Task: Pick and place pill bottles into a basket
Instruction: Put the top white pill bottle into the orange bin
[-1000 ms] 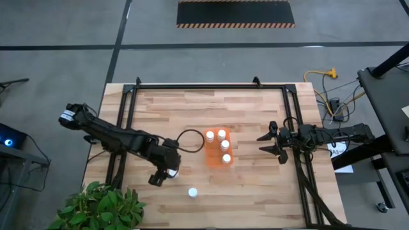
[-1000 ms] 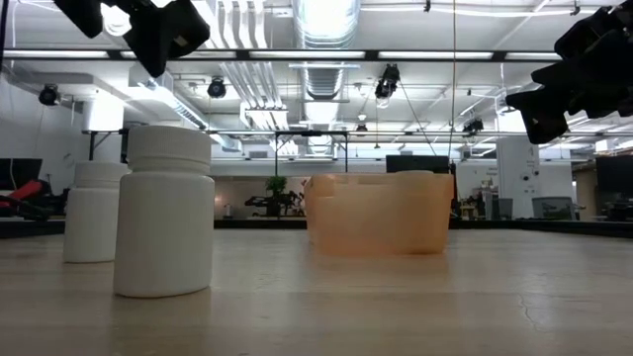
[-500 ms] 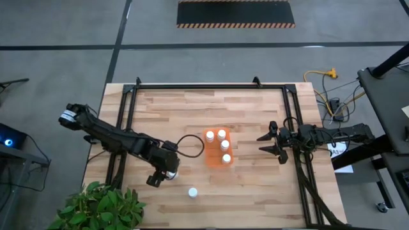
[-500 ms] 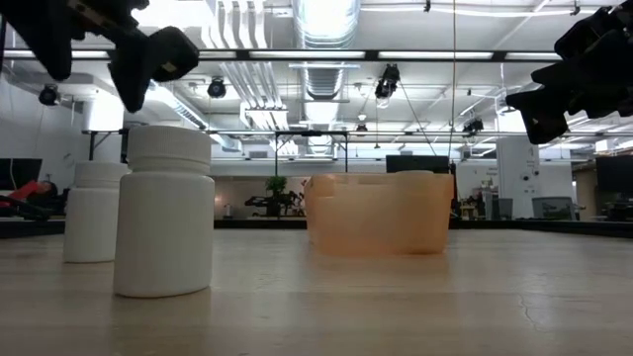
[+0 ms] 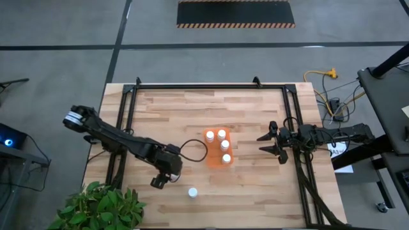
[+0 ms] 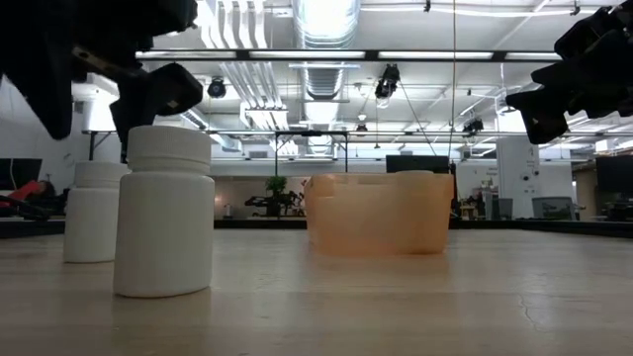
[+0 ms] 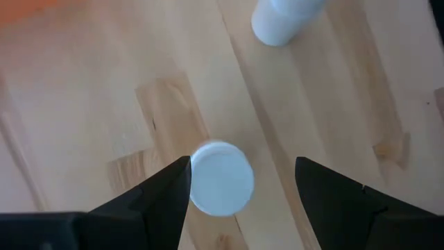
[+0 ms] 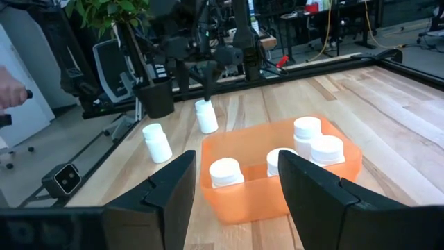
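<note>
Left gripper [image 7: 239, 184], jaws wide, hangs over a bottle [image 7: 221, 178] standing on the table [image 5: 255, 121], seemingly not touching it. Second loose bottle [image 5: 192, 191] nearby; four stand in the basket [image 5: 211, 158]. Right gripper [image 5: 263, 143] waits beside the basket, jaws partly open, empty.

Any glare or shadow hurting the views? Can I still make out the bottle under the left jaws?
Low view: bright ceiling lights behind leave the left jaws and right jaws as black silhouettes; the basket looks pale. Left wrist view: even light, the bottle shows plainly between the open left jaws. High view: no glare on the table.
</note>
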### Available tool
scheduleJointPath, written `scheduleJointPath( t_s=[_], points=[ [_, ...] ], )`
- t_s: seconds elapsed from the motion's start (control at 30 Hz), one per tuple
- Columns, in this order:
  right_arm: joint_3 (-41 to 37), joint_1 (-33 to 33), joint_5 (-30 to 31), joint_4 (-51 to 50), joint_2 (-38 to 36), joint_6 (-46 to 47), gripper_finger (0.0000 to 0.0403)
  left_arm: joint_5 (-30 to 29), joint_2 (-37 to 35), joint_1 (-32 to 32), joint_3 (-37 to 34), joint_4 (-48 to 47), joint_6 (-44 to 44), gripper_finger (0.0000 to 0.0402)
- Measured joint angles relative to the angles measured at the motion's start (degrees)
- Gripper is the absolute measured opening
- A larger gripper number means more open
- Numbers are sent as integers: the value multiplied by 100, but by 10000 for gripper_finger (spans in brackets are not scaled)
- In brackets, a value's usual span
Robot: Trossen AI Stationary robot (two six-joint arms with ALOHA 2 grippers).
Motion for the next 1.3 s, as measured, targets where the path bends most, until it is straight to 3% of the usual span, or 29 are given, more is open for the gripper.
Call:
scheduleJointPath(
  t_s=[0.83, 0.97, 1.1, 1.3],
  points=[
    [0, -1, 2, -2, 0, 0, 194, -4, 425, 0, -192, 158, 38, 237],
    [0, 2, 2, -2, 0, 0, 194, -25, 425, 0, -190, 158, 38, 205],
    [0, 1, 2, 1, 0, 0, 194, -44, 421, 0, -177, 156, 6, 146],
    [0, -1, 2, 0, 0, 0, 194, -271, 401, 13, -132, 3, 14, 142]
  ],
)
